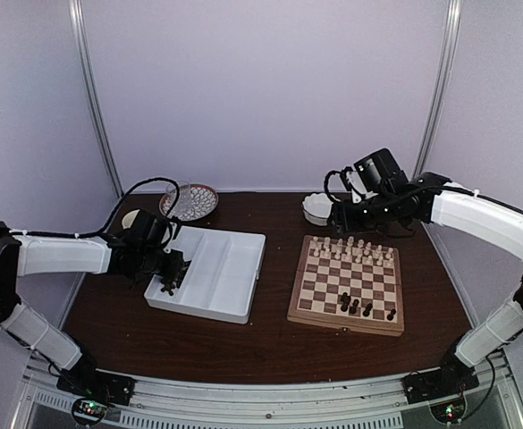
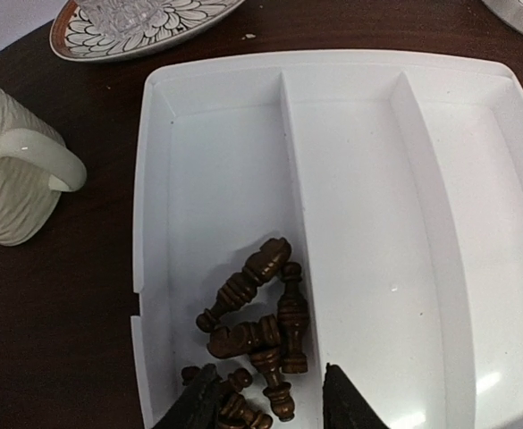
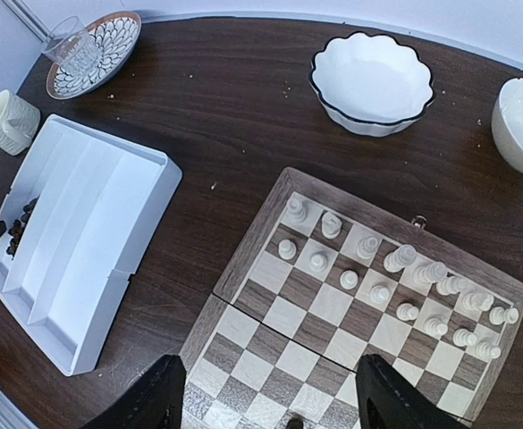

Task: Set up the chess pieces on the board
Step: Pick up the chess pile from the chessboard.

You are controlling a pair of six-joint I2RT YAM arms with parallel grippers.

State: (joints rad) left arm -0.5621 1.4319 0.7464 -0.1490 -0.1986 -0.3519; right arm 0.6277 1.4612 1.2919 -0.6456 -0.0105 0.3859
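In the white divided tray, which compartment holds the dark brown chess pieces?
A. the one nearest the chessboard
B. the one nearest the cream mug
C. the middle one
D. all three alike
B: in the left wrist view the dark chess pieces lie heaped in the compartment of the white tray on the side of the cream mug, while the other two compartments show none.

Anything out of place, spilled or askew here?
Nothing damaged. The dark chess pieces lie toppled in a heap in one end compartment of the white tray, by the open left gripper. Pale crumbs dot the table. Cream pieces stand in tidy rows on the board.
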